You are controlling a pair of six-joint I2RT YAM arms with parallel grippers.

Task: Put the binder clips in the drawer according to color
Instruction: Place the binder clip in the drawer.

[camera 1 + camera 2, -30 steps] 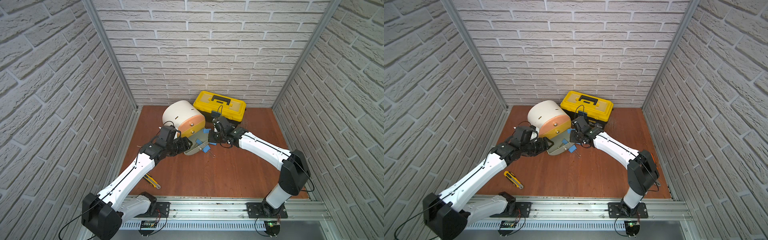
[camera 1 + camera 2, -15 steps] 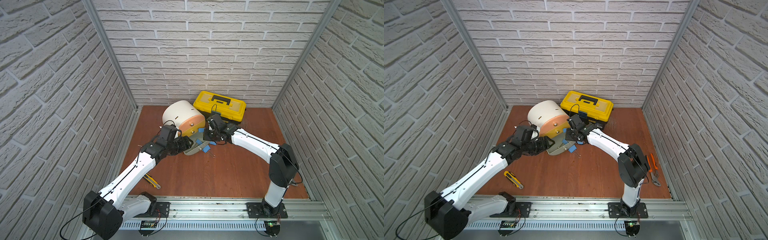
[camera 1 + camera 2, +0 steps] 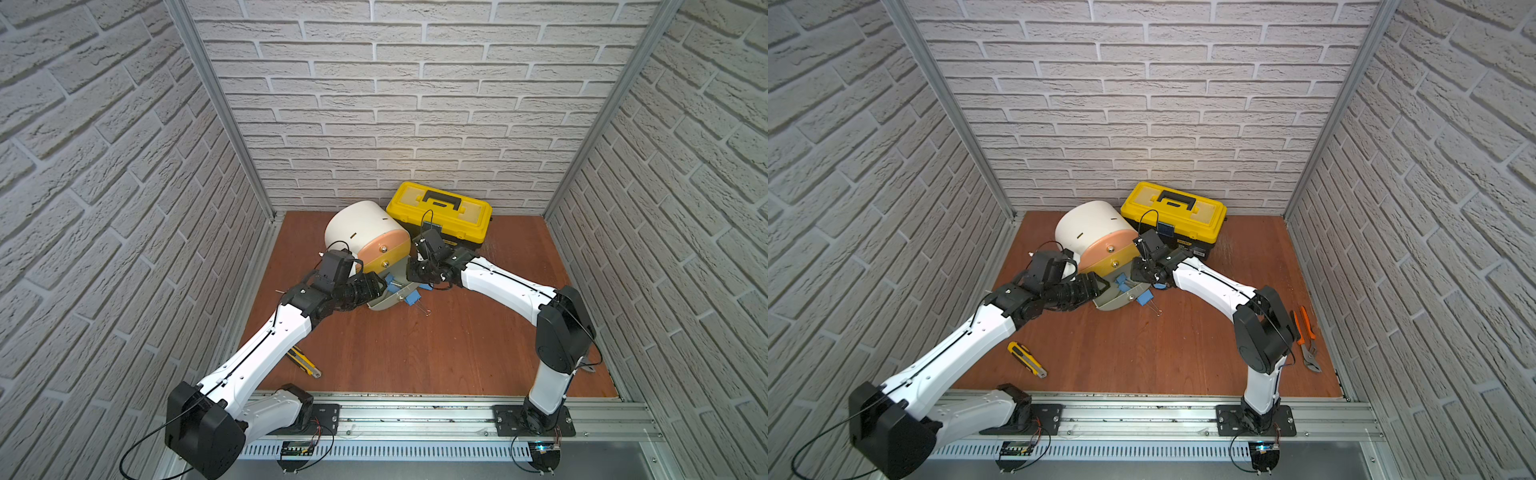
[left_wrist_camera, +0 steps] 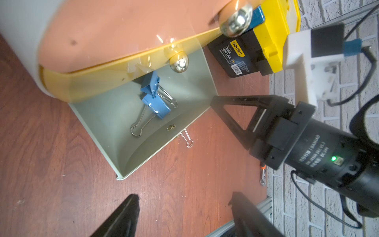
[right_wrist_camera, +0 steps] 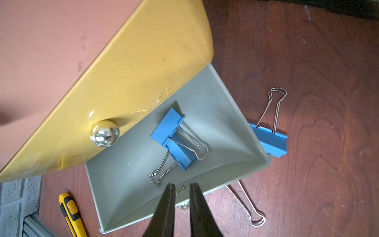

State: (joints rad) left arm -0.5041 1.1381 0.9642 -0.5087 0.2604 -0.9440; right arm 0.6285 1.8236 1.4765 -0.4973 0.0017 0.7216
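The drawer cabinet [image 3: 365, 226] lies on the floor with its peach and yellow fronts shut. Its grey drawer [image 5: 127, 184] is pulled out, and two blue binder clips [image 5: 166, 127] [image 5: 180, 153] lie in it, touching. A third blue binder clip [image 5: 270, 141] rests on the floor against the grey drawer's outer corner. My right gripper [image 5: 182, 185] hangs over that drawer's front wall, open only by a narrow gap with nothing in it. My left gripper [image 4: 184, 200] is open wide and empty, over bare floor on the drawer's other side.
A yellow-black toolbox [image 3: 440, 212] stands behind the cabinet against the back wall. A yellow utility knife [image 3: 1026, 359] lies near the left arm. Orange-handled pliers [image 3: 1306, 338] lie by the right wall. Brick walls close in three sides.
My right gripper has moved left, from beside the drawer to above its front wall, and its jaws have parted slightly. The left arm has hardly moved.
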